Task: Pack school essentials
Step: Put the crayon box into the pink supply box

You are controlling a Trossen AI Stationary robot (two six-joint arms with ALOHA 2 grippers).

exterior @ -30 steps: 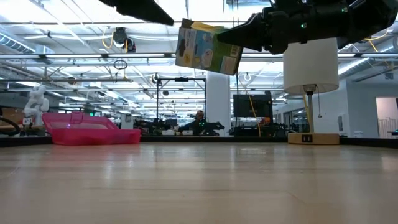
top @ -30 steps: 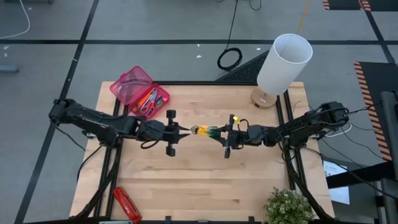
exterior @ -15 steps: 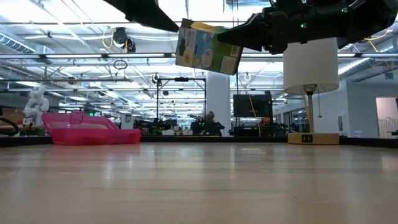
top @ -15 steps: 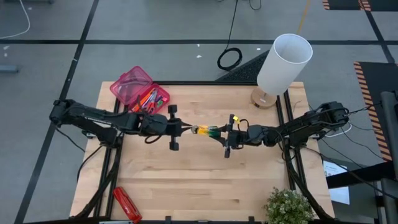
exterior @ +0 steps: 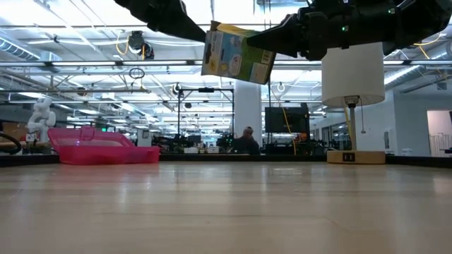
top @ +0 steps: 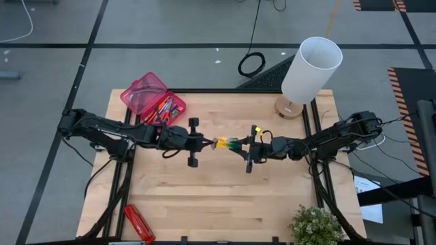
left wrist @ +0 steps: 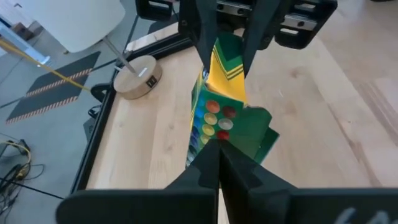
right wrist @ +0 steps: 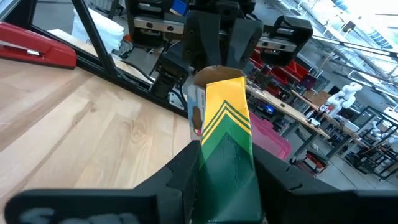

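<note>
We hold the crayon box (top: 225, 143) mid-air over the desk (top: 218, 197), right pincer (top: 240, 144) clamped on one end, left pincer (top: 211, 143) closing on the other; releasing before left grips risks dropping it.

A robotics lab: open hall with workbenches (right wrist: 292, 115), a white humanoid robot (exterior: 40, 113), taped concrete floor (top: 170, 27).

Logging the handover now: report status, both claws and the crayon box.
Right claw shut on crayon box, held mid-air over table centre. Left claw at box's other end, grip unclear. Pink case open at rear left. Path clear.
</note>
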